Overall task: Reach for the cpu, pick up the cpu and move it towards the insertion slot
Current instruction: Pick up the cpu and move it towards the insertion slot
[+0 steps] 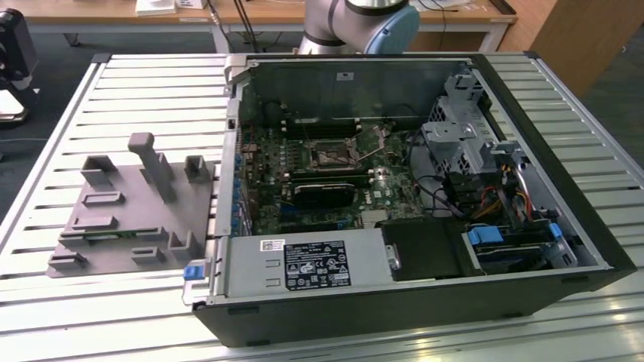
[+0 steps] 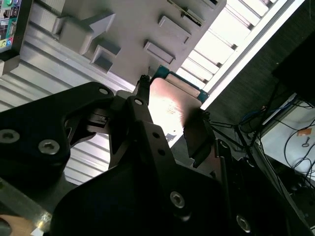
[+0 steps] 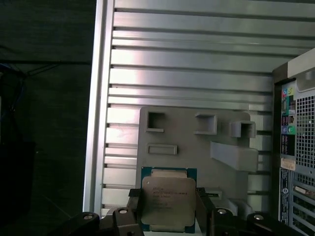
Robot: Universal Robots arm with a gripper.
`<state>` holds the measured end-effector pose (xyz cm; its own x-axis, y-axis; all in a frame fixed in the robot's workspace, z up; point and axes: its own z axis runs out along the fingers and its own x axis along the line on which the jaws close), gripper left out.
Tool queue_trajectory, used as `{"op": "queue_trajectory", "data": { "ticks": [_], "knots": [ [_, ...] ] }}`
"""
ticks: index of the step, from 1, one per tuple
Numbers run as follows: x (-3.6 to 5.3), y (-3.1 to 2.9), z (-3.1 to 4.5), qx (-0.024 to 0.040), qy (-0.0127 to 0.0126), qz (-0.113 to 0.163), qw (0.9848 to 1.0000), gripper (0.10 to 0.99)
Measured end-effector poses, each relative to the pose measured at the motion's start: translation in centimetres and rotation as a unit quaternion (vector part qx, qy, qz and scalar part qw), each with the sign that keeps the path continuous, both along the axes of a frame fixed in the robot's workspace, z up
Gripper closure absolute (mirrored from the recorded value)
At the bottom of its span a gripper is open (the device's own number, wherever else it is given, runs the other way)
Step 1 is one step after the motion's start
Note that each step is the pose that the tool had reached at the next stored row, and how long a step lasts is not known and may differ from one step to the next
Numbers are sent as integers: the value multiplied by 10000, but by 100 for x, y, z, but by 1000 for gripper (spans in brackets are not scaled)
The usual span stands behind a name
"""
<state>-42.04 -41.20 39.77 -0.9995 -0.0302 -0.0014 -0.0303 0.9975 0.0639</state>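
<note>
In both wrist views my gripper [image 3: 167, 212] is shut on the cpu [image 3: 167, 201], a thin square chip with a silver metal top and a green border. One black finger [image 3: 135, 209] presses each of two opposite edges. The cpu [image 2: 172, 103] hangs in the air, apart from the grey fixture plate [image 3: 197, 147], with my gripper [image 2: 170, 115] around it. In the exterior view the insertion slot [image 1: 330, 154] is a dark square socket with a metal frame, on the motherboard inside the open computer case [image 1: 523, 113]. The fixture plate [image 1: 131, 219] lies at that view's left of the case.
The case stands on a slatted aluminium table [image 1: 151, 90]. Inside it are a long black card [image 1: 324, 190], a power supply [image 1: 307, 264], a drive cage [image 1: 458, 143] and loose cables [image 1: 503, 196]. Tall grey blocks [image 1: 151, 162] rise from the fixture plate. The table edge [image 3: 98, 98] borders dark floor.
</note>
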Motion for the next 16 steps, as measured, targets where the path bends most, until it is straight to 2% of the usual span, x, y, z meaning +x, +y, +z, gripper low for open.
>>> {"op": "queue_trajectory", "data": {
  "ticks": [10,16],
  "knots": [
    [106,0,27,0,-1,0,10000,557],
    [224,0,28,0,0,0,10000,557]
  ]
}}
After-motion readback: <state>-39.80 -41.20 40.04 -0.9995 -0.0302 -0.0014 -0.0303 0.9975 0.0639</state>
